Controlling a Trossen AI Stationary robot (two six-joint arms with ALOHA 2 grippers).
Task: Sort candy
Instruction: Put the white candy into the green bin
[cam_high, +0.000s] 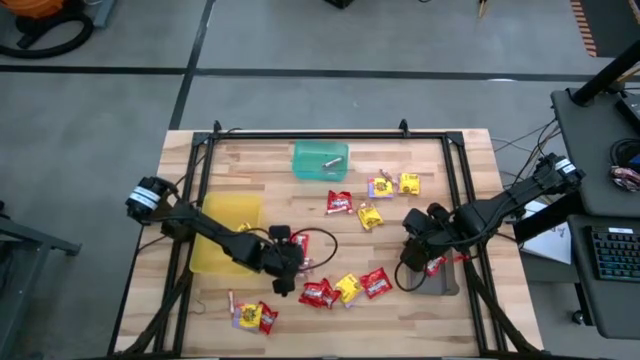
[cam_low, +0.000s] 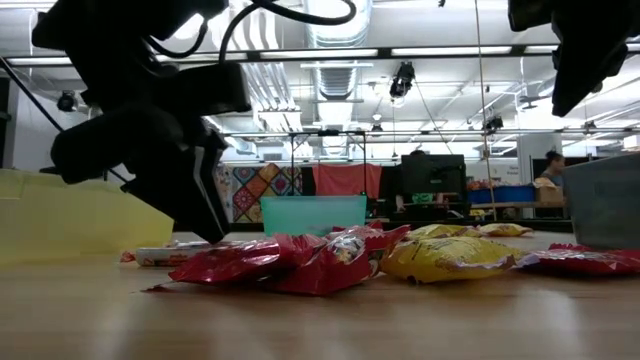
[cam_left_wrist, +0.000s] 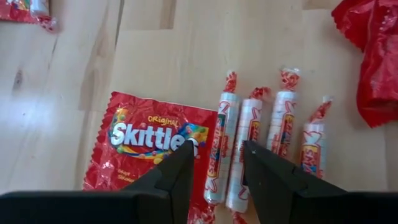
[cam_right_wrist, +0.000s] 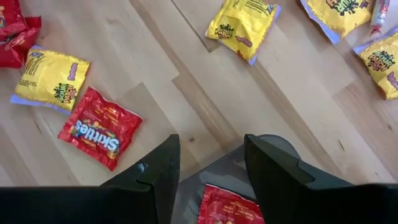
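Observation:
Candy lies scattered on the wooden table: red packets (cam_high: 340, 203) (cam_high: 377, 283), yellow packets (cam_high: 409, 183) (cam_high: 348, 288), and several twisted rolls (cam_left_wrist: 283, 124) lying side by side. My left gripper (cam_high: 285, 268) (cam_left_wrist: 216, 158) is open and low over the rolls. Its fingers stand on either side of one roll (cam_left_wrist: 214, 149), beside a red Skittles packet (cam_left_wrist: 149, 140). My right gripper (cam_high: 420, 250) (cam_right_wrist: 211, 155) is open above the grey tray (cam_right_wrist: 273, 146), where one red packet (cam_right_wrist: 227, 205) lies flat.
The yellow tray (cam_high: 225, 235) sits under the left arm, and the green tray (cam_high: 320, 160) holds a small roll near the far edge. The grey tray (cam_high: 442, 283) is at the near right. A black frame rail (cam_high: 310, 133) borders the table. Packets (cam_low: 300, 262) crowd the near middle.

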